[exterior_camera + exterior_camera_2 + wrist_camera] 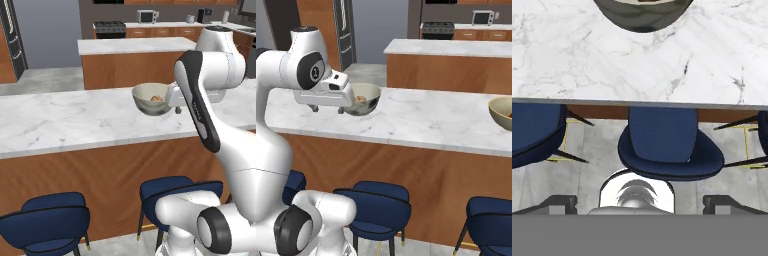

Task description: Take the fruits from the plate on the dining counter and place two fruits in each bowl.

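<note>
The long worktop [75, 120] has a white-grey marble top with faint veins and a brown wood-panel front; it runs across both base views. Behind it stands a shorter marble-topped island [130, 47]. Blue stools [47, 222] sit along the worktop's near side.

On the marble rests a pale grey bowl [150, 99], deep and round, with a darker outer wall. Inside it lies a small orange-brown fruit [157, 98]; its exact kind is too small to tell. In the right base view a beige bowl [502, 112] with a yellowish rim stands well apart from the grey one, at the frame's right edge.

The gripper [176, 102] hangs well short of the grey bowl, above the floor on the robot's side of the worktop, with its fingers spread wide and nothing between them.
</note>
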You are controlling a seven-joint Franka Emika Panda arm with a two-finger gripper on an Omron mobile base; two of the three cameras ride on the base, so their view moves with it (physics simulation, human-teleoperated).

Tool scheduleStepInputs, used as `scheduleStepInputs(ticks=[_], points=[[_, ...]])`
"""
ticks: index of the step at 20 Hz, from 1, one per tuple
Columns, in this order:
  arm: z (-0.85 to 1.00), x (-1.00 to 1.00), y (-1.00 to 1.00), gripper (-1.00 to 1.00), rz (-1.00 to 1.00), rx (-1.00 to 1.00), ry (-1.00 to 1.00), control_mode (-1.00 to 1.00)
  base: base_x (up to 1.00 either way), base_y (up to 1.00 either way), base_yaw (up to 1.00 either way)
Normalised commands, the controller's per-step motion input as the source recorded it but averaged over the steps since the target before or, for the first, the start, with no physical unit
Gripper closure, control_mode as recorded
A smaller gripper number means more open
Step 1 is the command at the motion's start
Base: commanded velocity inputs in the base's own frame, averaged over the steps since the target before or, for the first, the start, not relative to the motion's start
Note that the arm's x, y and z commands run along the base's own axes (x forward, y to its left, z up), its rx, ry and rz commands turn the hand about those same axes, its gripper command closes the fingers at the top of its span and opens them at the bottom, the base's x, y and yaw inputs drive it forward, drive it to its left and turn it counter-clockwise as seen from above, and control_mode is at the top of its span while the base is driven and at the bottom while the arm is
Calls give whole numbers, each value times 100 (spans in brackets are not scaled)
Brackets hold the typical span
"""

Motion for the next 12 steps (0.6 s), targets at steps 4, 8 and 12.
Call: scheduleStepInputs(ticks=[4,8,12], points=[[0,0,0,-100,0,0,0,100,-39,-27,-1],[0,0,0,-100,0,0,0,100,-58,-76,-4],[0,0,0,-100,0,0,0,100,-22,-97,-9]])
